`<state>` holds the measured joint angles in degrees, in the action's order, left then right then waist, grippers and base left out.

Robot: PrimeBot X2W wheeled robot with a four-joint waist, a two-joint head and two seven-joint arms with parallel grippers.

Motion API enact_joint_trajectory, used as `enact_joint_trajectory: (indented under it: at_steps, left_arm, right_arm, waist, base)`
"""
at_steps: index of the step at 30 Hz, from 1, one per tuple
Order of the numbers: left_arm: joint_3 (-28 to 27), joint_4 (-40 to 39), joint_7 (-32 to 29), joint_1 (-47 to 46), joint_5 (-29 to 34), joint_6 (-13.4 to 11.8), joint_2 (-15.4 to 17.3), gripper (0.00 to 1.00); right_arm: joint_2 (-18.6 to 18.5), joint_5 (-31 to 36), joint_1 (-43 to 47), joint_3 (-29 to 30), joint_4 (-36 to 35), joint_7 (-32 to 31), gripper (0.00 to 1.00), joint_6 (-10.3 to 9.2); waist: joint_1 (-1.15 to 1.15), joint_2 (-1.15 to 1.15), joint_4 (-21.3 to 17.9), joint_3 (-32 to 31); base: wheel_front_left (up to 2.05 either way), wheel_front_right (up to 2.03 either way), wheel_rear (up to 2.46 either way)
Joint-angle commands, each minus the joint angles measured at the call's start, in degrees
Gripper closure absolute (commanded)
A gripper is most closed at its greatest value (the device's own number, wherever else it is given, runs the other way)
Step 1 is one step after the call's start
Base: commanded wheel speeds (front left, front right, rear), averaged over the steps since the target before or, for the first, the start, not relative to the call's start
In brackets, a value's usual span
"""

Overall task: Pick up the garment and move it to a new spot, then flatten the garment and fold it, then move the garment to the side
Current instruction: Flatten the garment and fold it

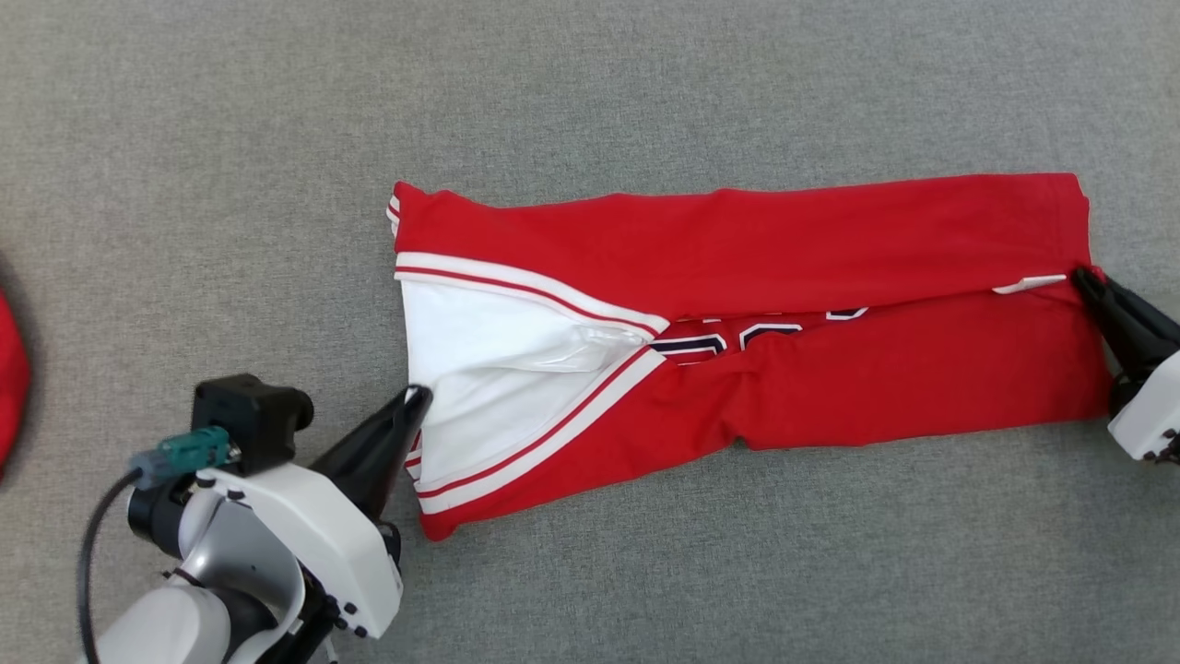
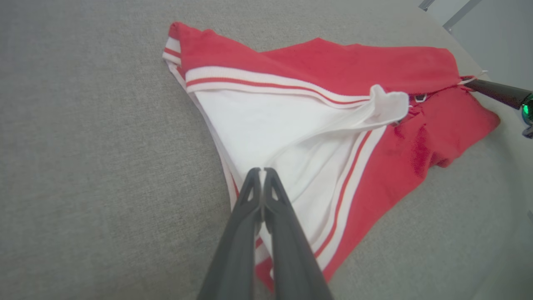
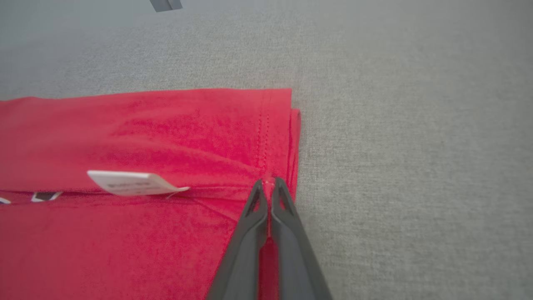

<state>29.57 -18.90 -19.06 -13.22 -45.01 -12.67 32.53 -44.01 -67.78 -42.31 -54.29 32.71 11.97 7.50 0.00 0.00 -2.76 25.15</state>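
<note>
The garment [image 1: 830, 231] is a red jersey with white and red striped trim and a white inside, folded lengthwise into a long band on the grey surface. At its left end, my left gripper [image 1: 419, 395] is shut on the edge of the white inside layer [image 2: 291, 125], and creases run from the tips [image 2: 262, 170] toward the middle. My right gripper [image 1: 1080, 274] is shut on the red hem at the right end [image 3: 270, 181], where the upper flap [image 3: 125, 125] meets the lower one. A white label [image 3: 133, 183] lies beside it.
Grey fabric surface [image 1: 645, 92] extends on all sides of the garment. Another red item [image 1: 9, 378] shows at the far left edge of the head view. In the left wrist view, the surface's edge [image 2: 466, 46] runs beyond the garment's far end.
</note>
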Motion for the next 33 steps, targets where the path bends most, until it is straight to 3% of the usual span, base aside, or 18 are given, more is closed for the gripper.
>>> enact_joint_trajectory:
  at_steps: [1, 2, 5, 6, 7, 8, 14, 17, 25, 33]
  left_arm:
    - [0.39, 1.60, 0.47, 1.05, 0.70, -0.82, -0.18, 1.00]
    - [0.69, 2.28, 0.63, 1.40, 0.66, -1.19, -0.76, 1.00]
    - [1.74, 4.88, 1.25, 2.16, 0.84, -1.60, -2.22, 1.00]
    - [2.12, 5.67, 1.63, 2.27, 1.04, -1.70, -2.81, 0.90]
    - [2.26, 6.49, 2.35, 2.20, 1.67, -2.09, -3.33, 0.61]
    - [2.44, 7.38, 3.15, 2.18, 2.17, -2.36, -3.75, 0.00]
    - [2.30, 12.58, 11.86, 2.85, 6.73, -4.69, -6.83, 0.00]
    - [1.20, 14.45, 17.53, 3.16, 8.44, -5.84, -8.57, 0.00]
    - [-1.74, 18.90, 29.94, 5.21, 8.93, -7.41, -13.03, 0.00]
    - [-3.12, 20.90, 34.07, 8.84, 11.63, -6.99, -16.84, 0.00]
  right_arm:
    - [0.37, -0.78, 1.01, -0.47, 1.13, 0.46, 0.47, -0.02]
    - [0.49, -0.90, 1.12, -0.66, 1.51, 0.47, 0.04, -0.02]
    - [0.95, -1.96, 1.77, -0.32, 3.42, 0.95, 0.00, -0.02]
    - [0.98, -1.98, 1.92, -0.20, 4.05, 1.18, 0.00, -0.02]
    - [1.01, -1.99, 2.07, -0.09, 4.54, 1.38, 0.00, -0.02]
    - [0.96, -2.04, 2.24, 0.09, 5.20, 1.62, 0.00, -0.02]
    - [2.13, 1.31, 2.92, 2.49, 8.27, 3.06, 0.00, -0.01]
    - [4.04, 5.08, 2.77, 7.17, 7.60, 3.37, 0.00, -0.01]
    - [13.37, 20.45, 11.91, 23.96, -1.57, 3.27, 0.00, -0.01]
    - [23.26, 35.57, 24.13, 35.34, -10.39, 3.28, 0.00, -0.01]
  waist:
    - [0.00, 0.00, 0.23, -0.32]
    - [0.00, 0.00, 0.29, -0.48]
    - [0.00, 0.00, 0.49, -1.29]
    - [0.00, 0.00, 0.55, -1.61]
    - [0.00, 0.00, 0.63, -2.02]
    - [0.00, 0.00, 0.68, -2.43]
    - [0.00, 0.00, 0.54, -5.47]
    - [0.00, 0.00, 0.20, -7.03]
    - [0.00, 0.00, -0.31, -12.31]
    - [0.00, 0.00, -0.02, -18.19]
  base:
    - [0.00, 0.00, 0.00]
    - [0.00, 0.00, 0.00]
    - [0.00, 0.00, 0.00]
    - [0.00, 0.00, 0.00]
    - [0.00, 0.00, 0.00]
    - [0.00, 0.00, 0.00]
    - [0.00, 0.00, 0.00]
    - [0.00, 0.00, 0.00]
    - [0.00, 0.00, 0.00]
    - [0.00, 0.00, 0.00]
